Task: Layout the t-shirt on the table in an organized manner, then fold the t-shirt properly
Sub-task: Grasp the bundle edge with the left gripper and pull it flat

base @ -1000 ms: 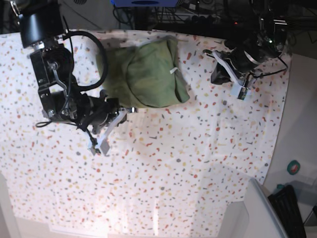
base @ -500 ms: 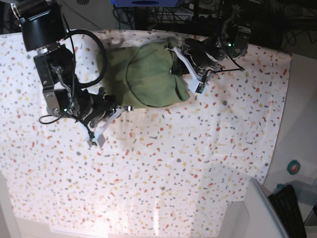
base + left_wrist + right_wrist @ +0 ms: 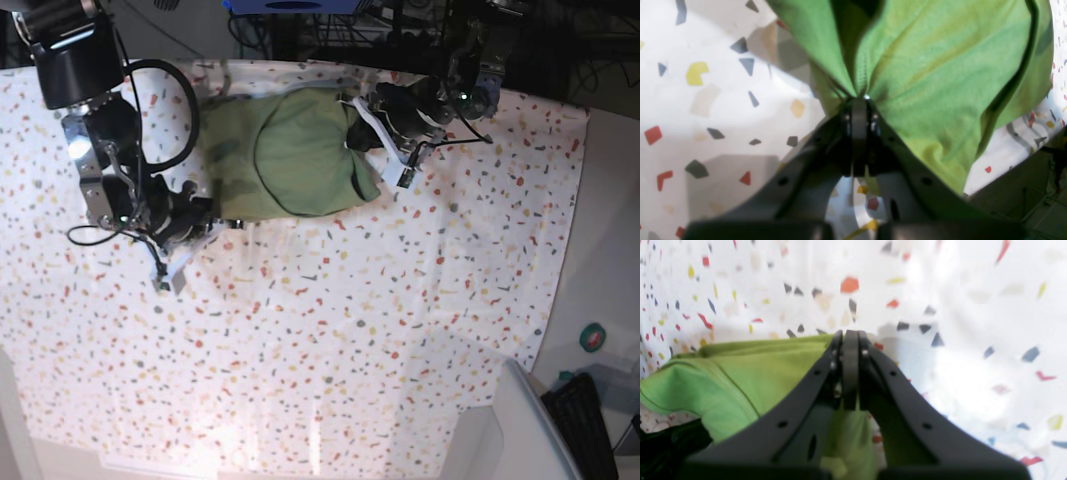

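The olive-green t-shirt (image 3: 290, 155) lies bunched in a rough rectangle at the far middle of the flecked table (image 3: 400, 320). My left gripper (image 3: 372, 140) is at the shirt's right edge. In the left wrist view it (image 3: 858, 98) is shut, and the shirt fabric (image 3: 940, 66) fans out from the tips. My right gripper (image 3: 175, 262) is at the shirt's lower-left corner. In the right wrist view it (image 3: 849, 335) is shut with its tips at the edge of the shirt (image 3: 756, 373), and fabric runs under its fingers.
The table's right edge (image 3: 565, 250) curves down to a grey bin (image 3: 520, 430). A teal tape roll (image 3: 593, 338) and a black object (image 3: 580, 420) lie off the table. Cables and dark equipment (image 3: 330, 25) line the far edge.
My left gripper moved from the bare cloth right of the shirt onto its right edge and stayed shut. My right gripper shifted left and its fingers stayed closed.
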`<action>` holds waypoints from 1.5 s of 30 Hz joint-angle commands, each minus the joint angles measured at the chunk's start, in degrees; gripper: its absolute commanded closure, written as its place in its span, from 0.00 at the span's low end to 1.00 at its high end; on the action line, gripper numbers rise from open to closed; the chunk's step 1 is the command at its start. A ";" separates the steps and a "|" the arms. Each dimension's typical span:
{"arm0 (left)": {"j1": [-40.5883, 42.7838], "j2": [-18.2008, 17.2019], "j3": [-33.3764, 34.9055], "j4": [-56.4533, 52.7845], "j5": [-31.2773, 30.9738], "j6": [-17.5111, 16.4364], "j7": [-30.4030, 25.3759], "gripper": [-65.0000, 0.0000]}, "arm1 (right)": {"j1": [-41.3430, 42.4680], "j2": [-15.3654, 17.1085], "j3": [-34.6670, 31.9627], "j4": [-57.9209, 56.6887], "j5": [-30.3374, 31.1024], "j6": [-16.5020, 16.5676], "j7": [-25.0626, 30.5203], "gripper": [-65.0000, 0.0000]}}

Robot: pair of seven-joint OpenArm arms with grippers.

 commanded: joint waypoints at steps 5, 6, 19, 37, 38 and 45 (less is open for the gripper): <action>0.23 0.00 -0.18 3.35 0.13 0.16 0.69 1.00 | -0.46 0.99 0.35 3.02 0.54 0.05 3.47 1.00; 0.41 0.00 -0.27 4.84 0.05 0.16 0.78 1.00 | -1.34 1.17 0.44 4.52 0.54 -0.21 4.52 1.00; 1.37 0.96 -1.24 24.80 -0.22 0.25 14.23 1.00 | -8.11 2.22 5.45 15.07 0.54 -0.21 4.08 1.00; 0.76 7.56 -9.59 8.53 -0.22 -0.19 11.50 0.21 | -14.09 4.15 14.15 19.29 0.54 0.14 4.08 1.00; 0.76 8.17 -10.03 6.95 -0.22 -0.19 10.80 0.21 | -14.44 4.15 14.15 19.29 0.54 0.14 4.08 1.00; -1.00 9.67 -9.68 0.36 -0.22 -0.10 8.34 0.22 | -14.88 5.65 14.24 19.38 0.63 0.14 4.26 1.00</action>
